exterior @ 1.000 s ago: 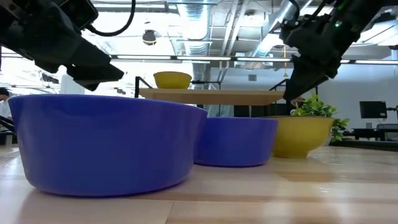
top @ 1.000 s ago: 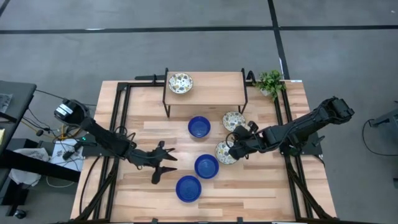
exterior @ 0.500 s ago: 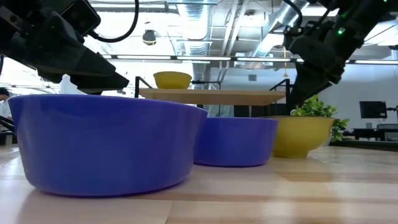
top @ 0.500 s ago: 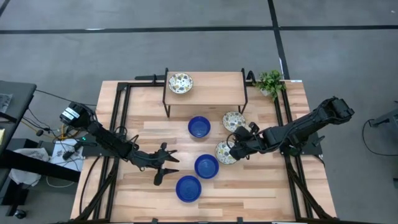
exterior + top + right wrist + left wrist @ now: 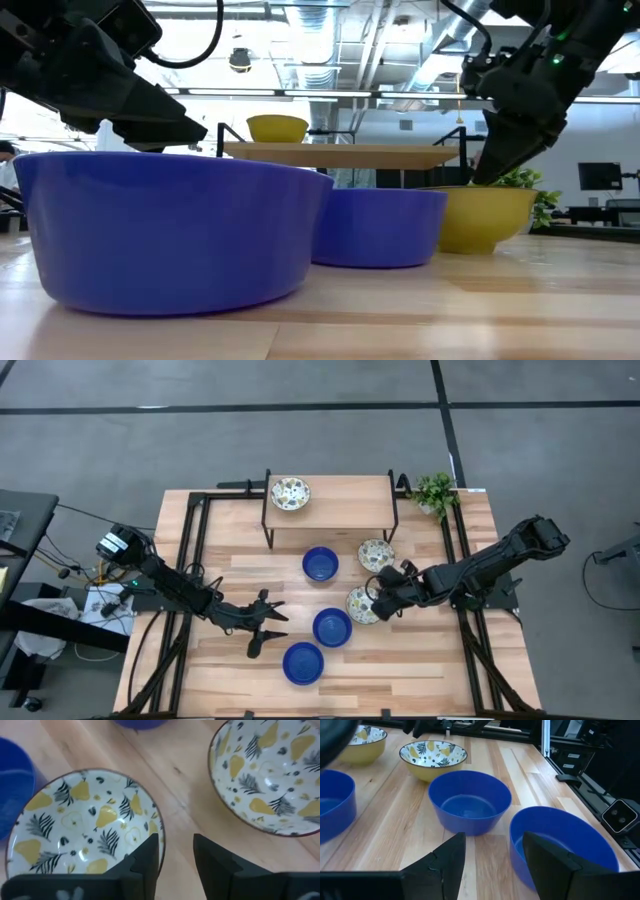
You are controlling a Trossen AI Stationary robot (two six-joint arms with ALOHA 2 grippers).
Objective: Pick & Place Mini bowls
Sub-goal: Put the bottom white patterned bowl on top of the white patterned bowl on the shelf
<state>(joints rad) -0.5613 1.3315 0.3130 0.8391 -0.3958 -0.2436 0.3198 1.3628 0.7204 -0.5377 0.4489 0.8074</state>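
We see the right gripper (image 5: 174,852), fingers spread, poised over the rim of a patterned bowl (image 5: 360,605) just right of the middle blue bowl (image 5: 332,627). Left of that blue bowl, the left gripper (image 5: 268,626) hangs spread, holding nothing.

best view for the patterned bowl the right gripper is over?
Right wrist view: the patterned bowl is large at left, its rim between the open right gripper fingers. High view shows it small, partly covered; low view only its yellow side; left wrist view shows it farther off.
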